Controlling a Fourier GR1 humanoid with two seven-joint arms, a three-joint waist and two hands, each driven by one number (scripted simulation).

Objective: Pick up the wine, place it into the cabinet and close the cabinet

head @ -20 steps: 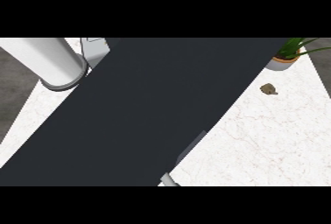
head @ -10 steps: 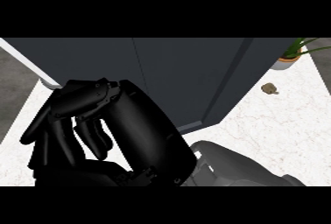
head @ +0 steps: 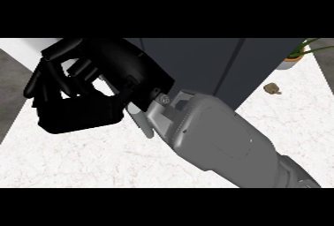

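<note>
One hand (head: pixel 91 84), the right, is filling the upper left of the head view, its grey forearm (head: pixel 222 141) running down to the lower right. Its fingers (head: pixel 55 73) are curling inward, clenched on nothing that shows. The dark cabinet (head: pixel 209 62) is standing just behind the fingers, which suggests the hand is working at its door. The wine is showing nowhere, neither between the fingers nor beside them, so I cannot tell where it lies; it may be hidden.
</note>
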